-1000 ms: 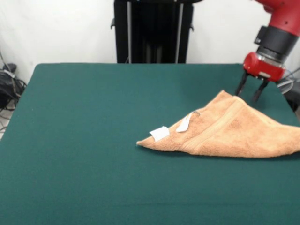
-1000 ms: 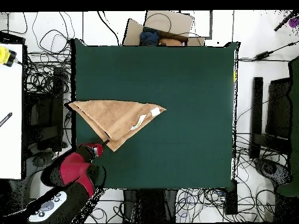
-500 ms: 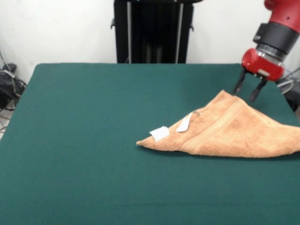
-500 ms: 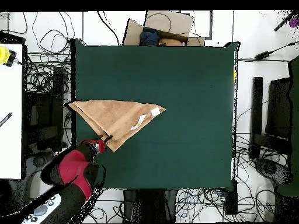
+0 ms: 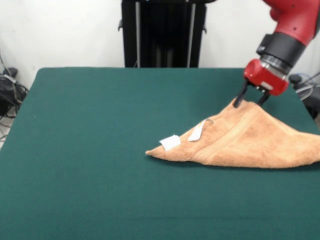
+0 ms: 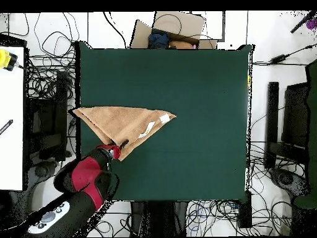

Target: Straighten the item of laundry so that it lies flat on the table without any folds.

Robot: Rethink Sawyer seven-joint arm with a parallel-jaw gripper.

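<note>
Because the towel (image 5: 245, 137) is folded over into a triangle, its white tags (image 5: 170, 142) pointing toward the middle of the table (image 5: 100, 150) and one end reaching a side edge, the gripper (image 5: 248, 99) hovers with its fingers apart at the folded corner, seemingly placed there to pinch that layer and peel it open.

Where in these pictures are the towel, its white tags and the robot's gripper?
towel (image 5: 250, 142), front view, on its tan middle.
white tags (image 5: 170, 142), front view, on the nearer tag.
gripper (image 5: 248, 101), front view, between its two dark tips at the towel's far corner.
</note>
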